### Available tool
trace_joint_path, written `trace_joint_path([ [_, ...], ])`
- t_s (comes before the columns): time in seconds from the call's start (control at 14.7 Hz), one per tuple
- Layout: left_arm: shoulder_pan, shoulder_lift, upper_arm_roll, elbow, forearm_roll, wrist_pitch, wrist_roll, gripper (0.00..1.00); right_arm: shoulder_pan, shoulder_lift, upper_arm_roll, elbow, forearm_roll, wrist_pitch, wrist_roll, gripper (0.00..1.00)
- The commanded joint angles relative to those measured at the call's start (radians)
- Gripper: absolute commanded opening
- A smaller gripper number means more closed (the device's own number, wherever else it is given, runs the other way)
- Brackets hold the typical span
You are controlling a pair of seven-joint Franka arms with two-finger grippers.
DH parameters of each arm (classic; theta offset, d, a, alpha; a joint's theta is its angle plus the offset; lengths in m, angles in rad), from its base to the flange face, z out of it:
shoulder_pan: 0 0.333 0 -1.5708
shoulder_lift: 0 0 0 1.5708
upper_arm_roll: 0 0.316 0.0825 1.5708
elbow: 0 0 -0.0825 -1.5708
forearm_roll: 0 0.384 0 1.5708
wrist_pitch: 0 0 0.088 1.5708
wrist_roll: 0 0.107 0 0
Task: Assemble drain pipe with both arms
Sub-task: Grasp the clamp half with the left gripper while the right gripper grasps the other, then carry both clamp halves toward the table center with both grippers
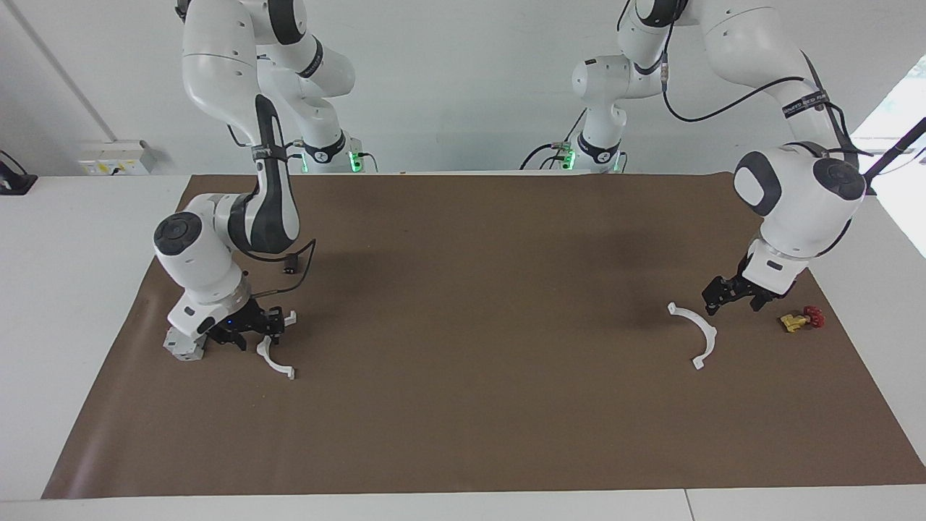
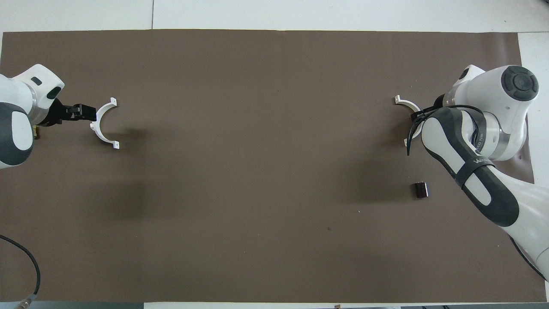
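Two pickups under way: left pincer (image 1: 731, 295) at one half-ring (image 1: 710, 331), right pincer (image 1: 255, 329) at the other half-ring (image 1: 273, 362), the left open, closure of the right impossible to tell — next, firm grasps, then meeting mid-worktop (image 1: 463, 325).

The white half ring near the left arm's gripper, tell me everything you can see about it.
The half ring is a thin white arc, plastic by its look, with a small tab at each end. It lies flat on the brown mat toward the left arm's end of the table, its open side facing the table's middle. The left gripper hovers open at its outer curve, not gripping it. A small yellow-and-red valve lies nearby.
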Motion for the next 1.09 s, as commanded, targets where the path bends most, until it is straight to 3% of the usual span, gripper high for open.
trace_joint_path([
  [0.0,0.002,0.053,-0.002,-0.004,0.004,0.064,0.0,1.0,0.002,0.001,0.007,-0.01,0.021,0.024,-0.029,0.51],
  [0.07,0.0,0.068,-0.005,-0.004,0.004,0.07,0.0,0.98,0.002,0.001,0.007,-0.01,0.021,0.023,-0.032,0.49],
  [0.34,0.011,0.094,-0.005,-0.012,0.002,0.085,0.008,0.95,0.002,0.001,0.008,-0.007,0.019,0.009,-0.035,0.0],
  [0.48,0.011,0.095,-0.005,-0.012,0.002,0.087,0.007,0.94,-0.001,-0.001,0.029,0.022,0.019,-0.041,-0.033,0.0],
  [0.55,0.011,0.095,-0.005,-0.012,0.002,0.085,0.007,0.89,0.0,-0.001,0.045,0.072,0.019,-0.092,-0.024,0.0],
  [0.61,0.011,0.095,-0.005,-0.01,0.002,0.084,0.007,0.75,0.018,0.01,0.062,0.138,0.019,-0.152,-0.004,0.0],
  [0.75,0.011,0.095,-0.005,-0.009,-0.002,0.079,-0.001,0.33,0.119,0.042,0.065,0.264,0.016,-0.259,0.173,0.0],
  [0.82,0.011,0.095,-0.005,-0.009,-0.004,0.073,-0.006,0.07,0.187,0.057,0.065,0.305,0.007,-0.273,0.305,0.0],
  [0.89,0.011,0.093,-0.005,-0.009,-0.004,0.071,-0.006,0.0,0.25,0.06,0.063,0.315,0.006,-0.263,0.408,0.0],
  [1.02,0.008,0.09,-0.005,-0.01,-0.004,0.068,-0.004,0.0,0.357,0.062,0.065,0.315,0.007,-0.238,0.571,0.0],
])
